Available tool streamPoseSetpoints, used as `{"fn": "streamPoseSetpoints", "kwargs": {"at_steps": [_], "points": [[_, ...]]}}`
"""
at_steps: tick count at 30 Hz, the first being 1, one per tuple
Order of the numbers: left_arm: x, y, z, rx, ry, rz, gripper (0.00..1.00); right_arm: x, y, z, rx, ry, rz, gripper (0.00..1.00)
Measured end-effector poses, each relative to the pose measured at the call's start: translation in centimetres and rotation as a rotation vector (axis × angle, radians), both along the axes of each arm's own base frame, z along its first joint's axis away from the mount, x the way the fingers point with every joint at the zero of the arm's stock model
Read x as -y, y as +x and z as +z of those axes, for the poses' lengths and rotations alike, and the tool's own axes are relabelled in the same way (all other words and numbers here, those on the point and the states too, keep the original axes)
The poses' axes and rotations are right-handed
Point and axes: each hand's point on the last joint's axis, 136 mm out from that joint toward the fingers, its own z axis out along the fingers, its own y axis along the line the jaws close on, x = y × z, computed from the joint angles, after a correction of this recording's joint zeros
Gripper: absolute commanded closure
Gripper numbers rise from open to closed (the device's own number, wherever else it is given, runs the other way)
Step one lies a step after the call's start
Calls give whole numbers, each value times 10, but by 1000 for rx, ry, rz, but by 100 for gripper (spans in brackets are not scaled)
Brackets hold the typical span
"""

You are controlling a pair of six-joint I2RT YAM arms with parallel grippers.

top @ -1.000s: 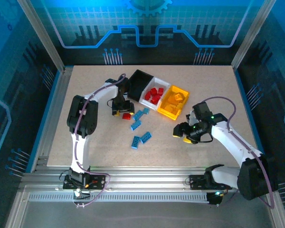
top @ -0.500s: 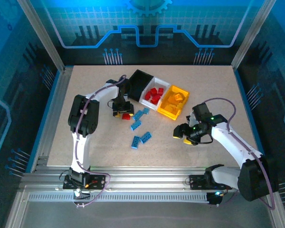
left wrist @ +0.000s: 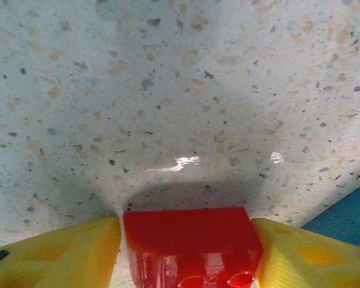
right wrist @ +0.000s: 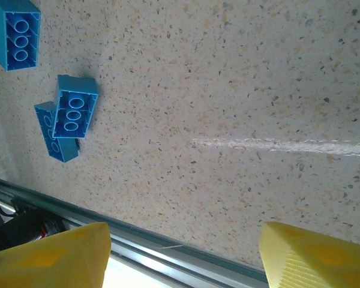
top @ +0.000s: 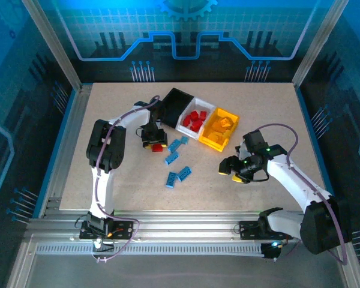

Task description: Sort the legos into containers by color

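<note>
**Left gripper (left wrist: pixel 186 223) narrows around red brick (left wrist: pixel 189 252)**

Left of centre in the overhead view, its jaws straddle the brick, not yet clamped. Uneven contact could twist it loose before the white bin (top: pixel 181 124). Right gripper (right wrist: pixel 185 240) hangs spread, empty.

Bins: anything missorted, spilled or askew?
Nothing missorted or spilled. Red bricks sit in the white bin, yellow bricks in the yellow bin. The black bin looks empty, with blue bricks loose on the table. The bin row sits diagonal to the table edges.
</note>
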Motion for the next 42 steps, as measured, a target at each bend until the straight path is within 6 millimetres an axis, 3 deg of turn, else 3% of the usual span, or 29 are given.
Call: {"fn": "streamPoseSetpoints", "kwargs": {"at_steps": [6, 16, 20, 32, 36, 39, 42], "points": [[0, 1, 4, 9, -1, 3, 55, 0, 0, 3, 15, 3, 0, 32], [6, -3, 9, -6, -41, 34, 55, 1, 0, 4, 25, -4, 1, 32], [14, -2, 20, -12, -87, 72, 54, 1, 0, 4, 25, -4, 1, 32], [70, 67, 103, 146, -393, 284, 53, 3, -2, 11, 59, -7, 5, 32], [98, 100, 128, 219, -479, 317, 53, 5, -6, 15, 71, -12, 6, 32], [121, 118, 132, 238, -524, 327, 53, 7, -8, 17, 83, -17, 8, 32], [137, 128, 121, 230, -540, 345, 53, 11, -10, 19, 91, -23, 2, 32]]}}
